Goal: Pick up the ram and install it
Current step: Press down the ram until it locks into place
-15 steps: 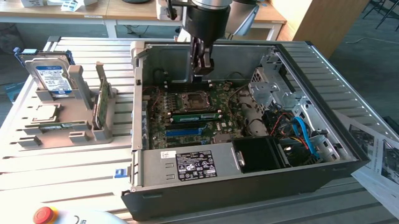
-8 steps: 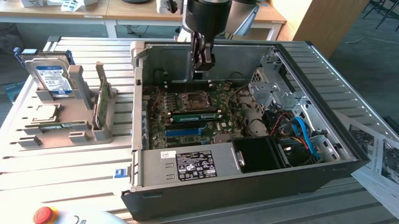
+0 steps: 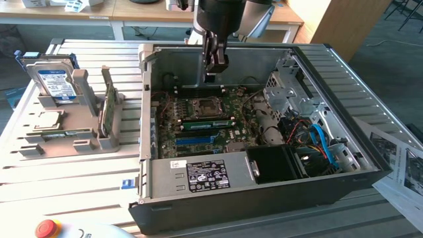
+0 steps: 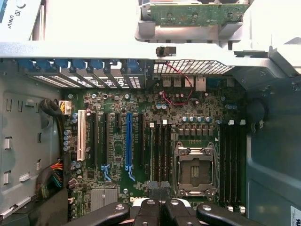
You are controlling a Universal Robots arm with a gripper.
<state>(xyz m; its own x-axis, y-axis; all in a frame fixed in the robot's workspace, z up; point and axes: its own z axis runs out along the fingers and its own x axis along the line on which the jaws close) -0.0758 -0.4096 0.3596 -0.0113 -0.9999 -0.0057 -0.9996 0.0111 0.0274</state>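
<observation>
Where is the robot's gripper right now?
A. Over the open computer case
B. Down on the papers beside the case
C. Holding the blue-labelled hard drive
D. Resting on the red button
A: the gripper hangs above the motherboard inside the open computer case, while the hard drive and a ram stick stand in the grey holder outside it.

1. Open black computer case (image 3: pixel 264 198) on slatted white table (image 3: pixel 79 173); motherboard (image 3: pixel 198 124) exposed, empty CPU socket (image 4: pixel 194 170).
2. Grey holder stand (image 3: pixel 79 134) at exterior view's left, hard drive (image 3: pixel 54 82) upright in it.
3. Red button (image 3: pixel 46 228) near table edge.
</observation>
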